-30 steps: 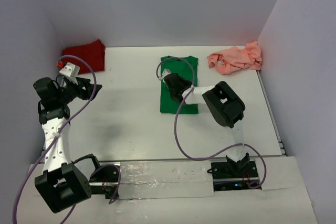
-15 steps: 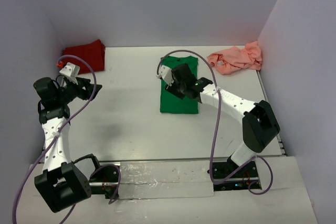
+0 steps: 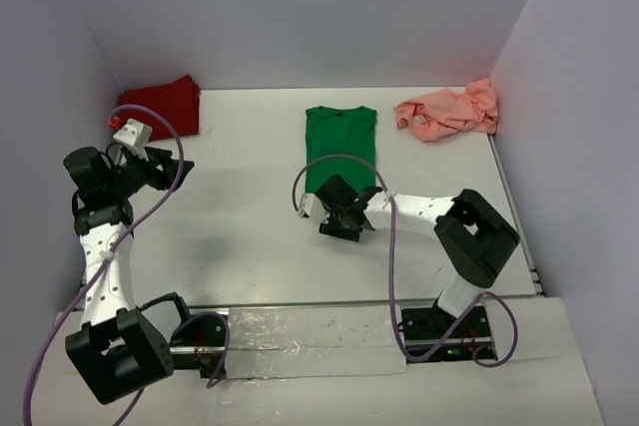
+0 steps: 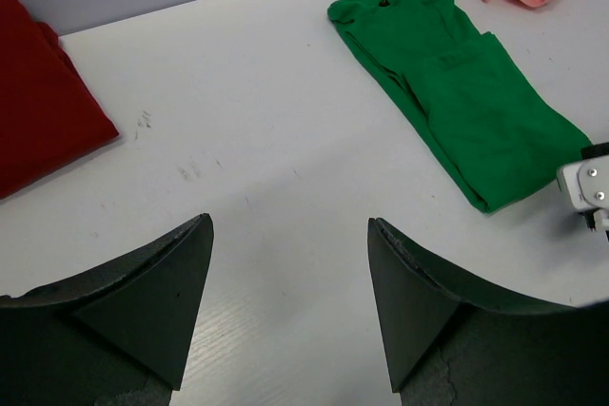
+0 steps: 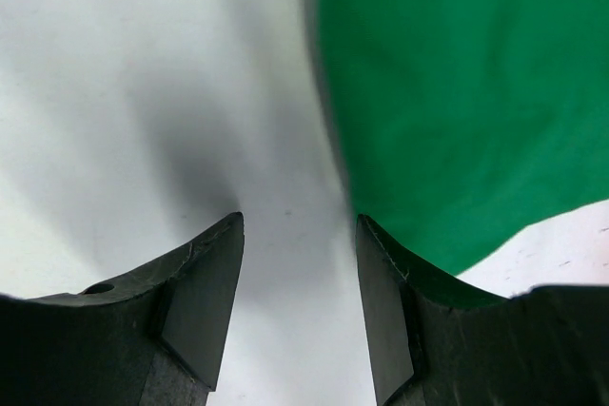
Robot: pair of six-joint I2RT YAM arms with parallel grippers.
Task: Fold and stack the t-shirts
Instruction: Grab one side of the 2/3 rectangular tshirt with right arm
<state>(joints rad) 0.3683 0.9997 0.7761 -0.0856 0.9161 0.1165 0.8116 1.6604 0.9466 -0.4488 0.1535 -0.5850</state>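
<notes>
Tabletop (image 3: 250, 216) is white and matte, with a few faint dark scuff marks (image 4: 190, 170) that I pick up in the left wrist view. Pale lavender-grey walls (image 3: 319, 17) box it in at the back and on both sides. A strip of silver tape (image 3: 310, 331) runs along the near edge between the arm bases.

The green t-shirt (image 3: 341, 142) lies flat mid-table, folded into a long narrow panel with its collar toward the back wall. The dark red t-shirt (image 3: 165, 105) sits in the far left corner, by the left wall. The salmon pink t-shirt (image 3: 449, 112) is a crumpled heap in the far right corner, well apart from the green one.

My right gripper (image 3: 344, 221) is low at the green shirt's near hem, jaws apart and nothing between them but bare table. The green edge runs just beside one finger; I cannot tell if it touches. Its purple cable (image 3: 334, 159) loops across the green cloth.

My left gripper (image 4: 290, 235) hangs above the left side of the table, released and holding nothing, near the red shirt.
</notes>
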